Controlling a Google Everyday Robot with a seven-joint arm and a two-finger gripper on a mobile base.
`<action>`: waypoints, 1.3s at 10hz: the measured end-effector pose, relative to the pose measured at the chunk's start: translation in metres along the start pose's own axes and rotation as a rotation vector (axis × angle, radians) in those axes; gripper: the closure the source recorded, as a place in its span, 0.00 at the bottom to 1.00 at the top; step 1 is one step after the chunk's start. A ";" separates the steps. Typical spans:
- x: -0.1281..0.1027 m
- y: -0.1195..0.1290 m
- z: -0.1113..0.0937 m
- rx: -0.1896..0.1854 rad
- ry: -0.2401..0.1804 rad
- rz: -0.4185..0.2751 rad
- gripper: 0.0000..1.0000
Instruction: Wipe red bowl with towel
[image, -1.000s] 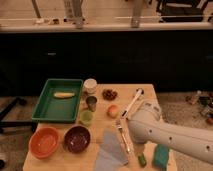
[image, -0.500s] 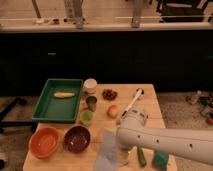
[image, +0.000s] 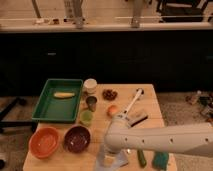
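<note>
The red bowl (image: 44, 142) sits at the table's front left corner, upright. The pale grey towel (image: 106, 162) lies on the table at the front edge, right of the bowls, partly covered by my arm. My gripper (image: 114, 156) points down at the towel, right over it, at the end of the white arm that comes in from the right. The arm hides most of the gripper. The bowl is well to the left of the gripper.
A dark purple bowl (image: 76, 139) stands between red bowl and towel. A green tray (image: 46, 109) holds a banana (image: 63, 95). Cups (image: 90, 85), an orange (image: 113, 110), a white brush (image: 132, 102), a teal sponge (image: 161, 160) are also on the wooden table (image: 150, 102).
My arm has swung left and down, bringing the gripper from the table's right side onto the towel. The bowls and other objects have not moved.
</note>
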 end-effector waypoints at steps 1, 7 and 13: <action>-0.004 0.002 0.006 -0.012 -0.004 -0.001 0.20; 0.014 -0.008 0.017 0.102 -0.022 0.063 0.20; 0.003 -0.013 0.030 0.086 0.017 0.012 0.20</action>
